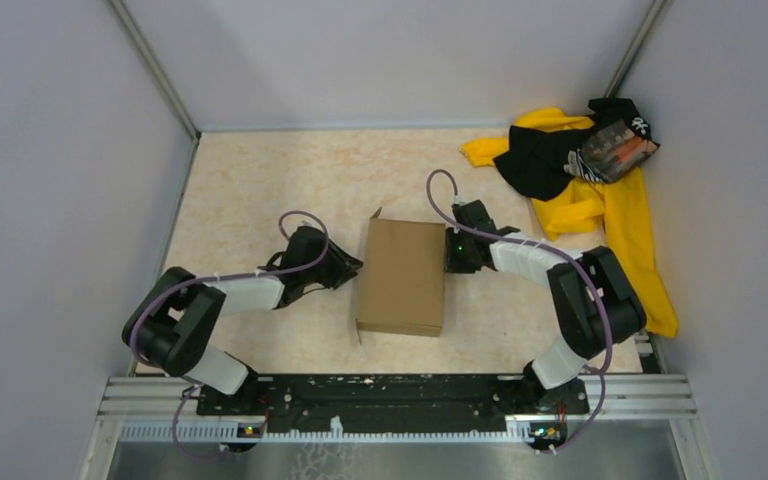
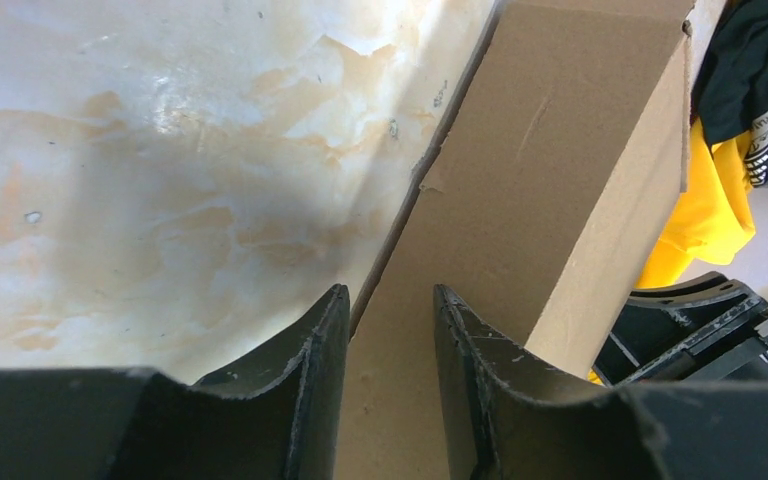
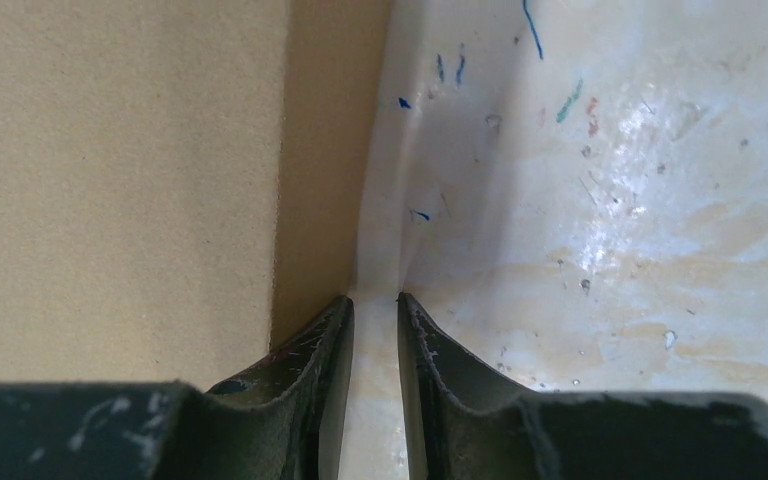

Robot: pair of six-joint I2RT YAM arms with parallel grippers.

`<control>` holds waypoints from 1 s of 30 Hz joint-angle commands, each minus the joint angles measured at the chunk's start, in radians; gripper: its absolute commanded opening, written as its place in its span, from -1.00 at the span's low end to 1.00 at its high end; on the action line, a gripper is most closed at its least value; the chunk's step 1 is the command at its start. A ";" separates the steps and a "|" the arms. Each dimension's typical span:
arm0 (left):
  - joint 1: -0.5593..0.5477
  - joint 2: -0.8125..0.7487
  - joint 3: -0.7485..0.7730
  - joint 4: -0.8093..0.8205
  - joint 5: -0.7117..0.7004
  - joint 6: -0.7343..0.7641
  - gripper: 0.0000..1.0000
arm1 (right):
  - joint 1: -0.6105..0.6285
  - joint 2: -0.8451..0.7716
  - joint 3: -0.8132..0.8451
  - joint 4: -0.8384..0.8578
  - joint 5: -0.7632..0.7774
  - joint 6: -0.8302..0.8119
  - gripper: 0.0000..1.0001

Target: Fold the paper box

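— Where is the paper box (image 1: 400, 275)?
— Lying flat in the middle of the table (image 1: 260, 180), between the two arms. The yellow-and-black cloth pile (image 1: 600, 200) is well apart, at the far right.
— Left gripper (image 2: 390, 295)?
— At the box's left side, jaws partly spread, cardboard filling the gap. I cannot tell whether it pinches.
— Right gripper (image 3: 375, 298)?
— Just beside the box's right wall, jaws a narrow slit apart, only table between them.

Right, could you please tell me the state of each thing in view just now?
paper box: closed into a shallow box, lying flat, two corner tabs sticking out.
left gripper: jaws apart, at the box's left side.
right gripper: jaws slightly apart, empty, at its right side.
cloth pile: crumpled, far right corner.
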 commanded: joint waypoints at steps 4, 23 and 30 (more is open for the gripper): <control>-0.018 -0.064 0.045 0.026 0.112 0.010 -0.12 | 0.091 0.080 0.066 0.027 -0.152 0.004 -0.48; 0.012 -0.190 0.091 -0.061 0.096 0.034 -0.10 | 0.186 0.211 0.214 -0.230 0.070 -0.076 -0.50; 0.024 -0.192 0.061 -0.069 0.096 0.039 -0.09 | 0.192 0.193 0.241 -0.307 0.164 -0.098 -0.49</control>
